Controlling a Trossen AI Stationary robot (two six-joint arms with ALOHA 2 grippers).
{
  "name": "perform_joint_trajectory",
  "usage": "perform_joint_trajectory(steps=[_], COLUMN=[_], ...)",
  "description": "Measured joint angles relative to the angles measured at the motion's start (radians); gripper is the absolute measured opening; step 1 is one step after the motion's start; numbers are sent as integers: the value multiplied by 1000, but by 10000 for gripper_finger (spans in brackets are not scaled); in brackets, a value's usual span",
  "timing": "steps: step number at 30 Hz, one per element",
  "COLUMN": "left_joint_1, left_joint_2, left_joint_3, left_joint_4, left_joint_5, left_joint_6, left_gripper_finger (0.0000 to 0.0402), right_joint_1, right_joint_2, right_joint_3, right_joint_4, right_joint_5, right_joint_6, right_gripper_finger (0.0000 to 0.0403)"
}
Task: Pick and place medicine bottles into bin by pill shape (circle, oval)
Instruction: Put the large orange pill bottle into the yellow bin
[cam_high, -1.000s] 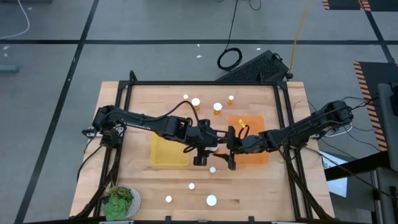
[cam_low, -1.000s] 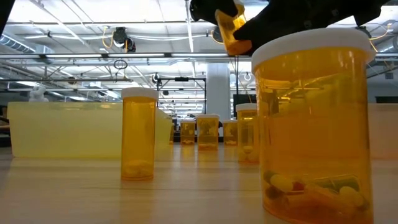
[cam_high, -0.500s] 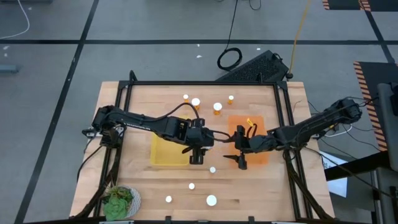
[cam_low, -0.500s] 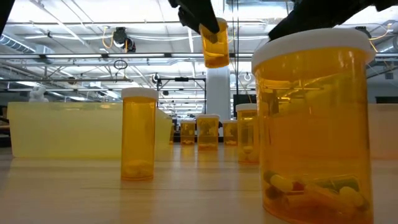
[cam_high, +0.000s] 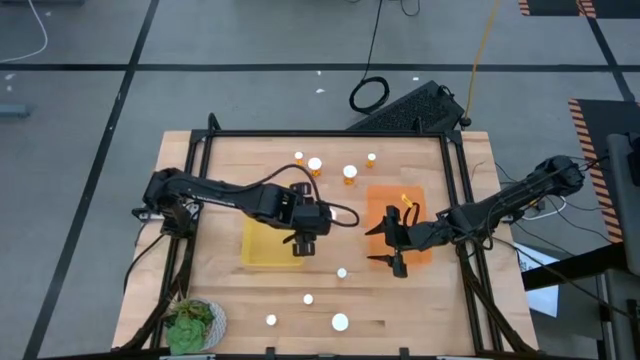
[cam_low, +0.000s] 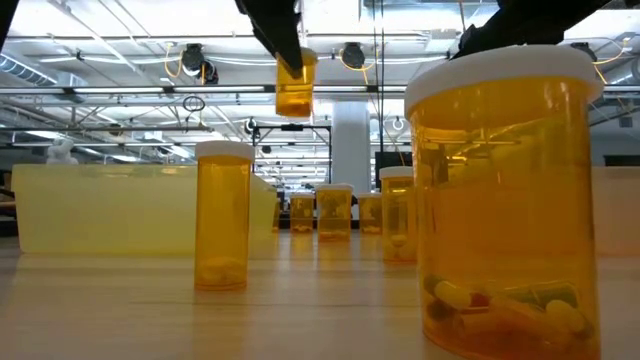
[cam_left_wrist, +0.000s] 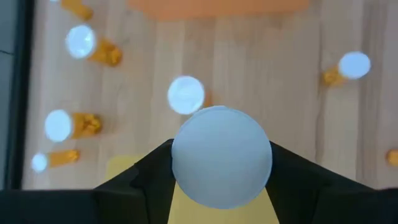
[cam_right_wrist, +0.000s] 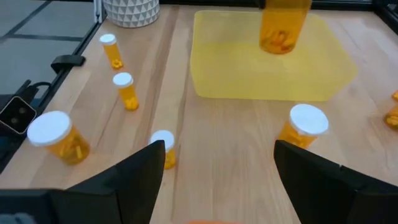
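Observation:
My left gripper (cam_high: 305, 243) is shut on an amber medicine bottle (cam_low: 294, 86) with a white cap, above the right edge of the yellow bin (cam_high: 270, 242). The right wrist view shows that bottle (cam_right_wrist: 283, 25) hanging over the yellow bin (cam_right_wrist: 267, 62). My right gripper (cam_high: 397, 258) stands open with nothing between its fingers, over the near left part of the orange bin (cam_high: 405, 205). Other medicine bottles stand on the table: four behind the bins (cam_high: 314, 164) (cam_high: 349, 173) (cam_high: 371, 158) and several near the front (cam_high: 342, 272) (cam_high: 340, 322). My left gripper pinches the bottle at its capped top (cam_left_wrist: 181, 163) between its two fingers (cam_left_wrist: 146, 177), one on each side of the round white cap. The fingers come from above, pointing down. The bottle hangs upright below them, lifted clear of the table and the bin.
A green leafy thing on a white pot (cam_high: 193, 322) sits at the near left corner. A black frame (cam_high: 320, 133) runs around the table. In the low view a wide bottle (cam_low: 505, 200) stands close to the camera and a slimmer one (cam_low: 223, 215) farther left.
My left gripper has carried the bottle toward the table's left edge, from the gap between the bins to the yellow bin's right edge; the bottle has gone from tilted to upright. My right gripper has drawn back toward the table's right and near edges, away from the bottle.

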Motion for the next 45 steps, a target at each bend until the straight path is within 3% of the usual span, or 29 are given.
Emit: perform_joint_trajectory(steps=[6,11,16,21,26,45], left_joint_1=[1,13,51,101,154,227], left_joint_2=[-54,-145,-260,-335,-338,-322], left_joint_3=[-43,-171,-352,-527,-639,-826], left_joint_4=[-31,-12,145,289,379,608], left_joint_5=[-23,-86,-109,-101,-37,42], left_joint_6=[-32,-89,-126,-131,-133,-135], left_gripper_finger=[221,218,209,225,221,218], right_joint_1=[0,0,-1,-1,-1,-1], right_joint_2=[0,0,0,0,0,0], right_joint_3=[0,0,0,0,0,0], right_joint_4=[1,7,8,17,34,37], right_joint_5=[5,4,5,28,30,57], right_joint_6=[0,0,0,-1,-8,-19], right_gripper_finger=[297,297,297,297,297,297])
